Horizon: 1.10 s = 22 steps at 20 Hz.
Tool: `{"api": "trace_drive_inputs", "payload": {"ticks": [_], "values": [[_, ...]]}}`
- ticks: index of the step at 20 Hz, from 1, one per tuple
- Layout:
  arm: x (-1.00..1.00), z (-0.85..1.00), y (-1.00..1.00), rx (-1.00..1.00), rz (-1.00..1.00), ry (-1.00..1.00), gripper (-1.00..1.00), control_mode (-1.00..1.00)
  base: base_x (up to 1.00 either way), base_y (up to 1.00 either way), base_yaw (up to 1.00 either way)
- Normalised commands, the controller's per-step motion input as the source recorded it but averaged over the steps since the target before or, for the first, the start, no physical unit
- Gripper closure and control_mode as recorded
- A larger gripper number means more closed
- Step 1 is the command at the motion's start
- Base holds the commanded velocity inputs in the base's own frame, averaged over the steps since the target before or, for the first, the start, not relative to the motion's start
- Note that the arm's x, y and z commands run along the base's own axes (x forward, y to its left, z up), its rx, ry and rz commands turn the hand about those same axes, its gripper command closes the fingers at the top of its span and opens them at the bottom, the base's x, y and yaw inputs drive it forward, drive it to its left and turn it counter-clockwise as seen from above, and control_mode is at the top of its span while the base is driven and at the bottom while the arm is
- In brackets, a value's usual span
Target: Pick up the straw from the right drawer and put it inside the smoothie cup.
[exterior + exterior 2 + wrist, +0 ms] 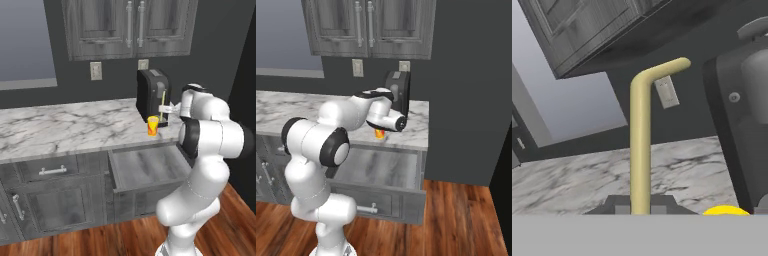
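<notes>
End effector point(166, 111) clamped on upright straw point(640, 150), smoothie cup point(153, 125) just beside, lower

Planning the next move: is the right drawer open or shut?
Open: the right drawer is pulled out below the counter, its interior bare.

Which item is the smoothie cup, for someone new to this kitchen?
Find the marble counter and the tall black appliance at its right end. The smoothie cup stands just in front of it, above the open right drawer: small, yellow-orange with red markings, far shorter.
</notes>
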Motion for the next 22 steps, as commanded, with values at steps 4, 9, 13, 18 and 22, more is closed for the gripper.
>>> {"api": "trace_drive_inputs", "payload": {"ticks": [4, 9, 13, 18, 22], "values": [[0.16, -0.07, 0.00, 0.00, -0.10, -0.02, 1.00, -1.00, 0.00, 0.00, 0.00], [0.23, -0.06, 0.00, 0.00, -0.09, 0.00, 1.00, -1.00, 0.00, 0.00, 0.00], [0.28, -0.04, 0.00, 0.00, -0.07, 0.00, 1.00, -1.00, 0.00, 0.00, 0.00], [0.22, -0.07, 0.00, -0.03, -0.03, 0.00, 1.00, -1.00, 0.00, 0.00, 0.00], [0.08, -0.13, 0.00, -0.09, 0.00, -0.05, 1.00, -1.00, 0.00, 0.00, 0.00]]}}
